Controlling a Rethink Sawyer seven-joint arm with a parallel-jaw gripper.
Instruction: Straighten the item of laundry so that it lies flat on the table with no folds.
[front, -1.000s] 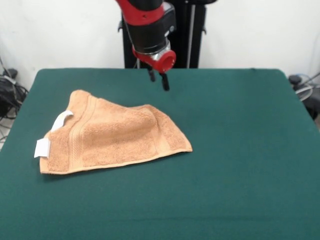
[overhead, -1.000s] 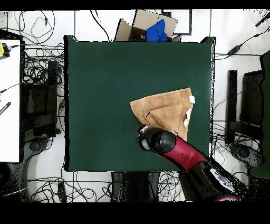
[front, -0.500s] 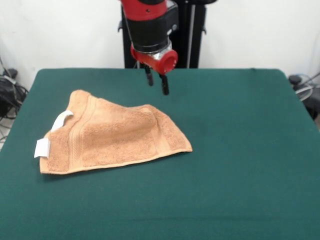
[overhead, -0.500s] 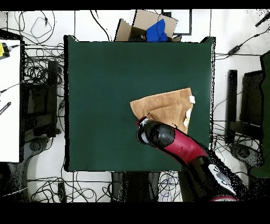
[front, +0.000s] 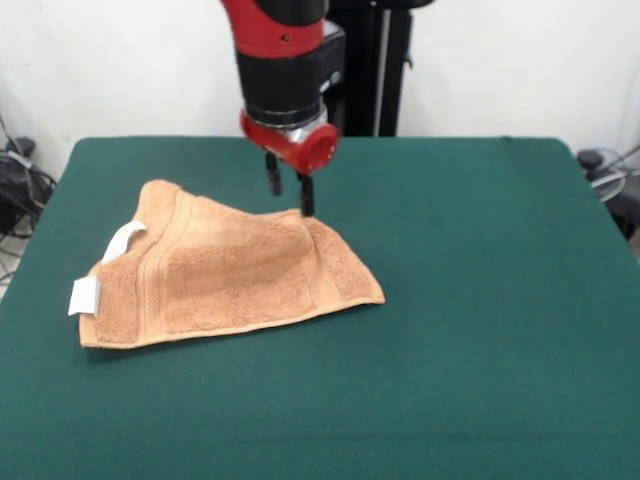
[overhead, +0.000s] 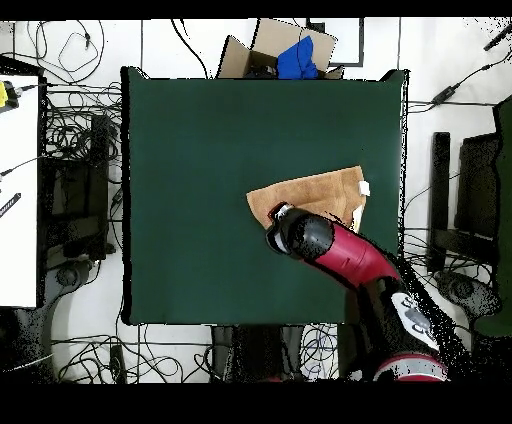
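The red-and-black gripper (front: 288, 195) has moved over the folded peach-orange terry towel (front: 225, 270), fingers wide apart, holding nothing. Wide dark green felt table (front: 480, 330) surrounds it

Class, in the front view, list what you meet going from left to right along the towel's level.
White tag → white loop → peach-orange towel → gripper hanging over the towel's far edge → bare green table.

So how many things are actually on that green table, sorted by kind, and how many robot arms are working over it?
Towels: 1, a peach-orange towel, lying folded
Tables: 1, the green table
Robot arms: 1, its end effector above the towel's far edge
Total: 3
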